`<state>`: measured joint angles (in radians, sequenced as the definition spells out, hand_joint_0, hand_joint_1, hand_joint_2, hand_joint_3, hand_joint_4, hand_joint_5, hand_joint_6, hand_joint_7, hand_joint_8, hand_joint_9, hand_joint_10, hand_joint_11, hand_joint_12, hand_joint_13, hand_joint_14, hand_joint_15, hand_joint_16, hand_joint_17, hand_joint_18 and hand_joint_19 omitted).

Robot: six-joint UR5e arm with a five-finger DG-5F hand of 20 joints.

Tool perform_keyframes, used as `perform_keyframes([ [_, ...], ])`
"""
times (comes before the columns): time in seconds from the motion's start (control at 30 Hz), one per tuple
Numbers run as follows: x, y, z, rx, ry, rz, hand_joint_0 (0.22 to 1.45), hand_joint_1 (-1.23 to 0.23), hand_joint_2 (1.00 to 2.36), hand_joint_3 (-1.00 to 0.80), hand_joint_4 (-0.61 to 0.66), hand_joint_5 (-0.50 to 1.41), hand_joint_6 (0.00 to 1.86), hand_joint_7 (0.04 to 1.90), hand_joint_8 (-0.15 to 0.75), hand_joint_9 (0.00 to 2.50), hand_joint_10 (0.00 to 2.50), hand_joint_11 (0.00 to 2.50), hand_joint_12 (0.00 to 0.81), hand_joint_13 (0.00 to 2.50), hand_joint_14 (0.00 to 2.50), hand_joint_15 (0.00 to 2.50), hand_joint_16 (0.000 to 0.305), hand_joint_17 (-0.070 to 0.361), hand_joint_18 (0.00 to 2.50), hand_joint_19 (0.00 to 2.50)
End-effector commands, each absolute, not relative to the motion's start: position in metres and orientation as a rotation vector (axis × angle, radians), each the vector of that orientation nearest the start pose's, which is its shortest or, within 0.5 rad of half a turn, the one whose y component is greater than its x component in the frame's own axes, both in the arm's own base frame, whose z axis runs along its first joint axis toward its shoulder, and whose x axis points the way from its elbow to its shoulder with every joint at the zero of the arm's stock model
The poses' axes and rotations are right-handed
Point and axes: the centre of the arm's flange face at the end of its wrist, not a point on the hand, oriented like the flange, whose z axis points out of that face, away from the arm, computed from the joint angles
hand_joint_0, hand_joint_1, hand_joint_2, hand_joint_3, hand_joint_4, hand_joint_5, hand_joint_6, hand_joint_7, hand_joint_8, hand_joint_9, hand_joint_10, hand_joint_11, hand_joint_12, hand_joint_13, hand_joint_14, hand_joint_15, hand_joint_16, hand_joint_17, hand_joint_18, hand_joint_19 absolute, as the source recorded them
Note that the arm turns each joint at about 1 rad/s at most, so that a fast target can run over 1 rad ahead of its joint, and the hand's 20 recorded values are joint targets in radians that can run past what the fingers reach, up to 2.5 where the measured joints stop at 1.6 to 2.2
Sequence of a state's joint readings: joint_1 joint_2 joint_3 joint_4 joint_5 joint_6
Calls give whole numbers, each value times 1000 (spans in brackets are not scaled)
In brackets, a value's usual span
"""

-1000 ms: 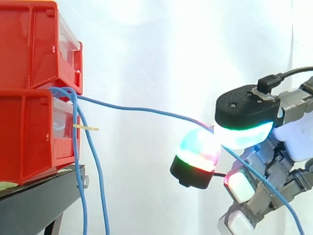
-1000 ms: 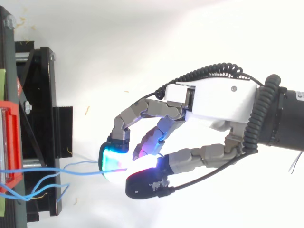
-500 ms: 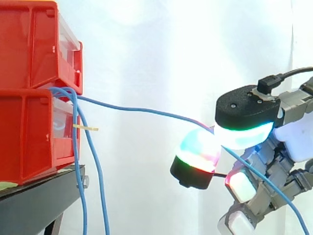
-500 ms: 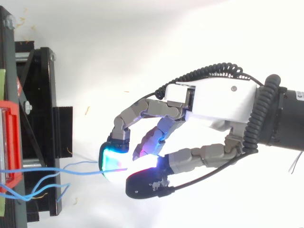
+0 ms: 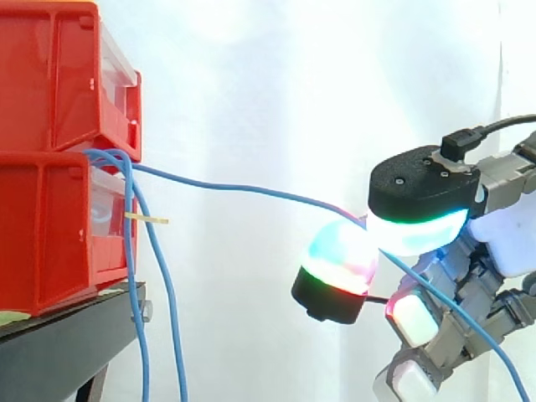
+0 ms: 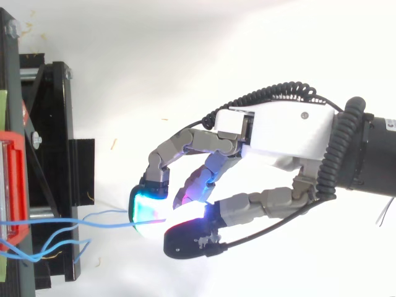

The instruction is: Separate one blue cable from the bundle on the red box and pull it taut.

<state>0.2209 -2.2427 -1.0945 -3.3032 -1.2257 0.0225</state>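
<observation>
Since nothing has shifted over the last second, the robot hand (image 6: pixel 284 133) keeps its curled fingertips pinched on one blue cable (image 5: pixel 251 189), which runs with a slight sag from the bundle (image 5: pixel 111 156) at the lower red box (image 5: pixel 42 226); the pull looks unfinished. What the box holds cannot be made out.
</observation>
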Motion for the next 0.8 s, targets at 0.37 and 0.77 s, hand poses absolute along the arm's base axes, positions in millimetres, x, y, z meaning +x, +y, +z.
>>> perform_keyframes([
  [0.37,722,-8,293,1449,1390,879,500,-839,1427,-208,-83,-3,863,996,192,1129,8,221,395,831,15,382,50,114,190,183],
  [0.77,722,-9,292,1451,1390,877,499,-838,1427,-209,-85,-3,863,987,193,1132,8,228,393,833,14,387,51,115,202,186],
])
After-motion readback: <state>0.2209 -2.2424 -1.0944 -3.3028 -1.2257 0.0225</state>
